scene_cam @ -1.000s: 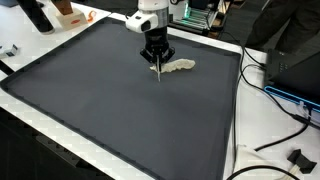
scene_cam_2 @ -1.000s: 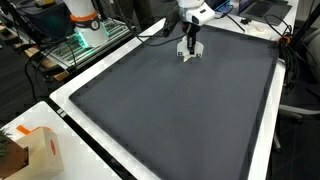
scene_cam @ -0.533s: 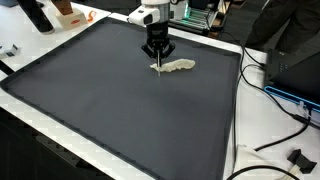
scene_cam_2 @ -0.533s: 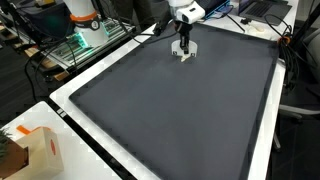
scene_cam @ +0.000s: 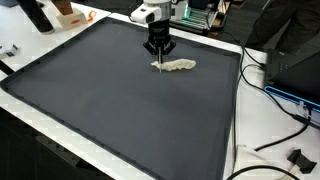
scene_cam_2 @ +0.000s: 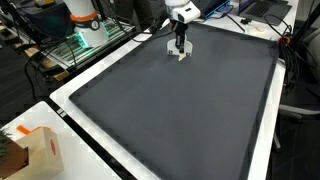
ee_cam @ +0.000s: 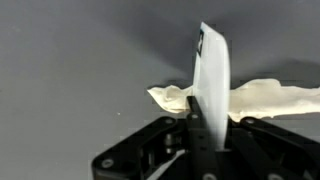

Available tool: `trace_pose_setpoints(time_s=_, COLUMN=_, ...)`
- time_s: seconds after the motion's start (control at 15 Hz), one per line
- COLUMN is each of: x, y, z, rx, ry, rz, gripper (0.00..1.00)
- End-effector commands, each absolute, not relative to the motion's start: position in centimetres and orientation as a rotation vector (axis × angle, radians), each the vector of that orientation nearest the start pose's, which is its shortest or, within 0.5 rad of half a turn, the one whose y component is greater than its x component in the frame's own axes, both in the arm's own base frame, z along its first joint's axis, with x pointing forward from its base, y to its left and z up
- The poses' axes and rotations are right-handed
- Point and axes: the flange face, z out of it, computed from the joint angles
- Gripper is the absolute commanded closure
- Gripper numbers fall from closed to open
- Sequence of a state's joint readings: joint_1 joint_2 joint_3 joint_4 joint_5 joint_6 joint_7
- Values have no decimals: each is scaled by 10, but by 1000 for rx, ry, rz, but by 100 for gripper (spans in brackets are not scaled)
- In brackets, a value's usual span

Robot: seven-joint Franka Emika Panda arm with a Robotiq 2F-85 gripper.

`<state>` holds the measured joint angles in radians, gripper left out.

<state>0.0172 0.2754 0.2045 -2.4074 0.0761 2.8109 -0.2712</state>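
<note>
The gripper (scene_cam: pixel 158 48) has its jaws closed on a thin white flat plastic blade (ee_cam: pixel 212 80). The blade is held upright, with its tip at one end of the lumpy cream-white dough strip (scene_cam: pixel 181 65).

Risk: the blade may pivot in the grip, or snag the strip and drag it.

Clearance: the dark grey mat (scene_cam: pixel 120 110) extends wide in front of the strip. The mat's far edge lies near the strip.

A lab is indicated. Loose black cables (scene_cam: pixel 290 128) are trailed beside the white, grey-matted desk (scene_cam: pixel 245 110). Green-lit rack electronics (scene_cam_2: pixel 72 45) are seen behind it.
</note>
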Motion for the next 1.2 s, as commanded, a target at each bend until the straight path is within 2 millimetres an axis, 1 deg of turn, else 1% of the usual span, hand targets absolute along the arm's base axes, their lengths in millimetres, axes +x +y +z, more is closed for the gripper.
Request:
trace_pose_setpoints(time_s=0.0, x=460, y=100, z=169, rx=-3030, ry=-591, rz=24, gripper=99)
trace_pose_setpoints(time_s=0.67, x=443, y=96, z=171, rx=-3051, ry=-539, rz=58, gripper=99)
trace_pose_setpoints(time_s=1.13, x=427, y=83, z=173, rx=-3079, ry=-484, rz=80, gripper=99)
